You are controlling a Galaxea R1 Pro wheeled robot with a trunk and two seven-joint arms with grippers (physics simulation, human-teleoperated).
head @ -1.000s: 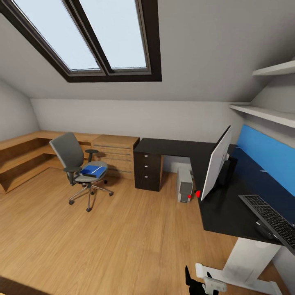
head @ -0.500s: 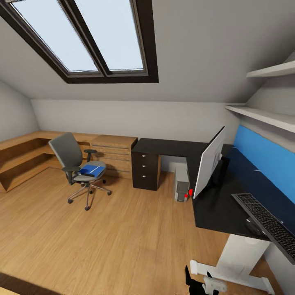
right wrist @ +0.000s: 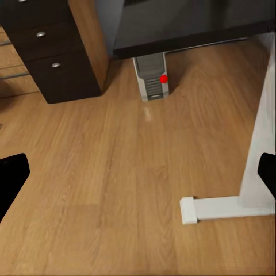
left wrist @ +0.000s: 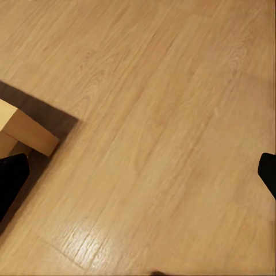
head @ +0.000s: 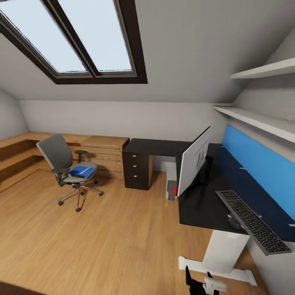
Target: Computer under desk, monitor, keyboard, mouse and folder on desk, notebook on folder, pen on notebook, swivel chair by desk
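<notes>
From the head we see the blue folder (head: 81, 171) on the grey fabric swivel chair (head: 65, 168), now further left since our view turned. At both wrists our black fingertips (left wrist: 11, 178) (right wrist: 267, 169) stand wide apart over wood planks (left wrist: 161, 126); the grey boxy computer (right wrist: 150, 77) sits under the black desk (right wrist: 190, 23).

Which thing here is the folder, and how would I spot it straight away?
Look at the light wooden low cabinets along the far wall, then at the grey swivel chair in front of them. The folder lies flat on its seat: bright blue, unlike the grey fabric around it.
</notes>
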